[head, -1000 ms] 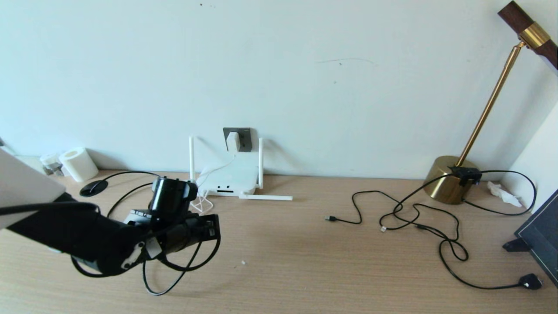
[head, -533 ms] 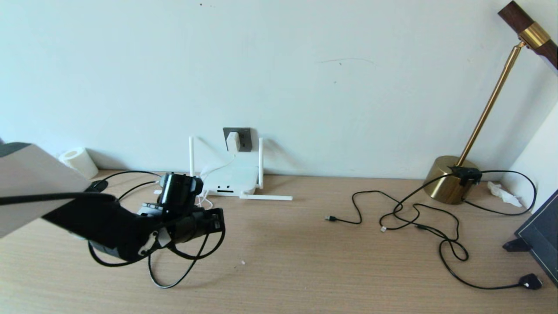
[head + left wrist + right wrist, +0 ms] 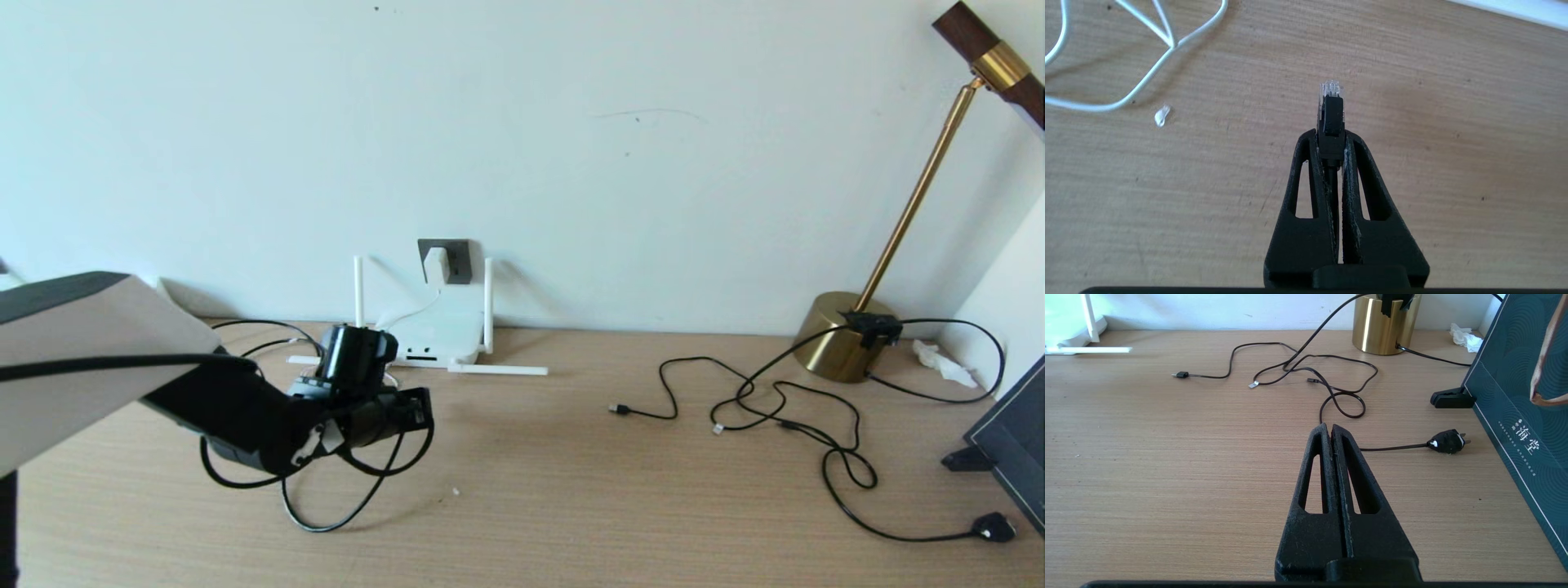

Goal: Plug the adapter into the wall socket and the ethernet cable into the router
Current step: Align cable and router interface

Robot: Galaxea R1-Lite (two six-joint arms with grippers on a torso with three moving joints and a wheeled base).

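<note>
The white adapter (image 3: 436, 264) sits in the dark grey wall socket (image 3: 459, 260), and its thin white cord (image 3: 1147, 77) runs down to the white router (image 3: 433, 335) below. My left gripper (image 3: 423, 406) hovers over the desk just in front and to the left of the router. In the left wrist view that gripper (image 3: 1331, 135) is shut on the ethernet cable (image 3: 1331, 108), whose clear-tipped black plug sticks out past the fingertips. The cable's black loop (image 3: 331, 523) hangs under the arm. My right gripper (image 3: 1329, 428) is shut and empty above bare desk, out of the head view.
One router antenna (image 3: 498, 370) lies flat on the desk. Thin black cables (image 3: 775, 408) sprawl at the right, ending in a black mains plug (image 3: 992, 527). A brass lamp base (image 3: 841, 347) and a dark box (image 3: 1012, 441) stand at the far right.
My left arm has moved right and toward the router, carrying the ethernet cable with it. The right gripper has stayed put.
</note>
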